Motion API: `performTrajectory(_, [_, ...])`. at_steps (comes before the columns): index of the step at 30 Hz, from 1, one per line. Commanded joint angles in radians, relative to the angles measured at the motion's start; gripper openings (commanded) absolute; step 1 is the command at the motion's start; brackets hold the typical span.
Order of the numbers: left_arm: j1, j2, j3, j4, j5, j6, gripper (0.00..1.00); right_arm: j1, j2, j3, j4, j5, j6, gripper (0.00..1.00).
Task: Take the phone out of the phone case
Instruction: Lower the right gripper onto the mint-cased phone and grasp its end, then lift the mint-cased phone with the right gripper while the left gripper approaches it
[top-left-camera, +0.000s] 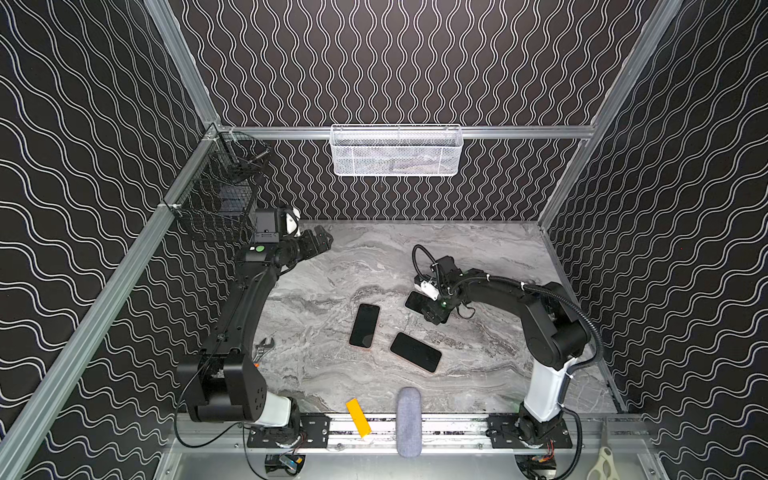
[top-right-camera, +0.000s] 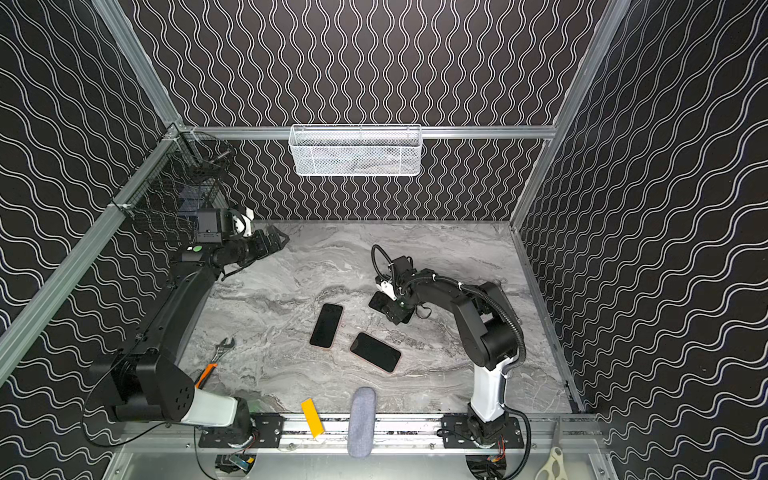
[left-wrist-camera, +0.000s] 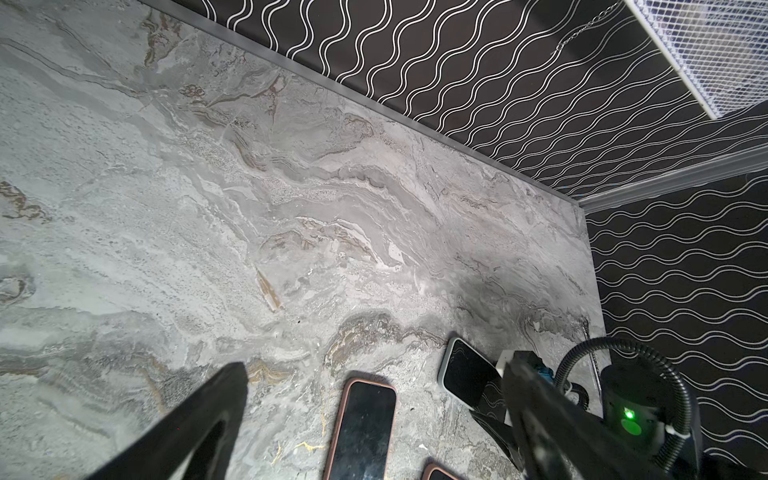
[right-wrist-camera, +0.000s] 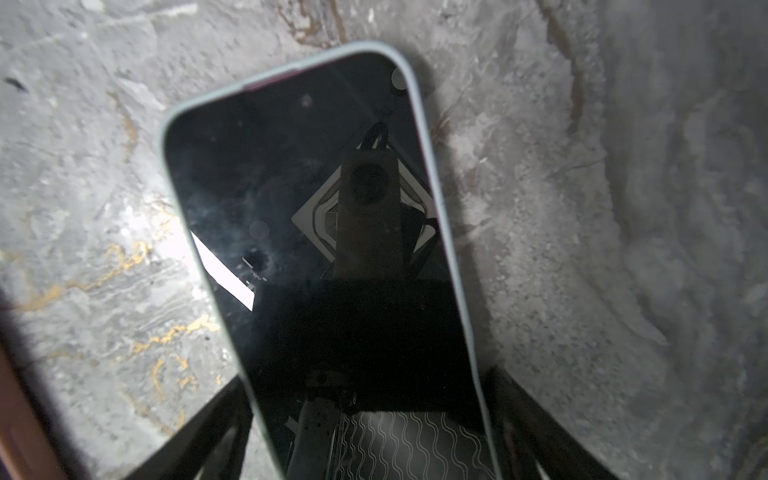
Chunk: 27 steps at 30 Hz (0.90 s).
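The phone (right-wrist-camera: 311, 199) lies screen up in its pale case (right-wrist-camera: 411, 72) on the marble counter (top-left-camera: 374, 257), right of the middle and under the right arm's wrist. The right claw (right-wrist-camera: 368, 378) is lowered over one end, its jaws straddling the case's long sides; whether they press on it cannot be told. The left claw (top-left-camera: 322, 243) hangs spread wide and empty above the counter's far left corner. A copper-rimmed phone (top-left-camera: 365, 326) and a second copper-rimmed phone (top-left-camera: 415, 352) lie nearer the front.
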Motion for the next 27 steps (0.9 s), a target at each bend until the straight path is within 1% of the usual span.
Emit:
performTrajectory(1, [0.002, 0.009, -0.004, 0.028, 0.018, -0.010, 0.99, 0.006, 0.000, -0.023, -0.050, 0.042, 0.012, 0.81])
performTrajectory(3, [0.002, 0.013, -0.003, 0.028, 0.024, -0.012, 0.99, 0.009, 0.000, -0.031, -0.055, 0.036, 0.026, 0.75])
performTrajectory(6, [0.002, 0.017, -0.004, 0.028, 0.031, -0.015, 0.99, 0.010, -0.042, -0.045, -0.053, 0.016, 0.046, 0.61])
performTrajectory(8, [0.003, 0.020, -0.004, 0.028, 0.032, -0.018, 0.99, 0.010, -0.058, -0.057, -0.045, 0.012, 0.057, 0.57])
performTrajectory(16, [0.002, 0.027, -0.006, 0.030, 0.035, -0.020, 0.99, 0.010, -0.102, -0.060, -0.028, -0.020, 0.081, 0.51])
performTrajectory(21, [0.002, 0.037, -0.006, 0.029, 0.045, -0.027, 0.99, 0.009, -0.109, -0.045, -0.019, -0.044, 0.105, 0.49])
performTrajectory(27, [-0.009, 0.051, -0.028, 0.041, 0.068, -0.071, 0.99, 0.003, -0.108, -0.036, -0.002, -0.076, 0.141, 0.48])
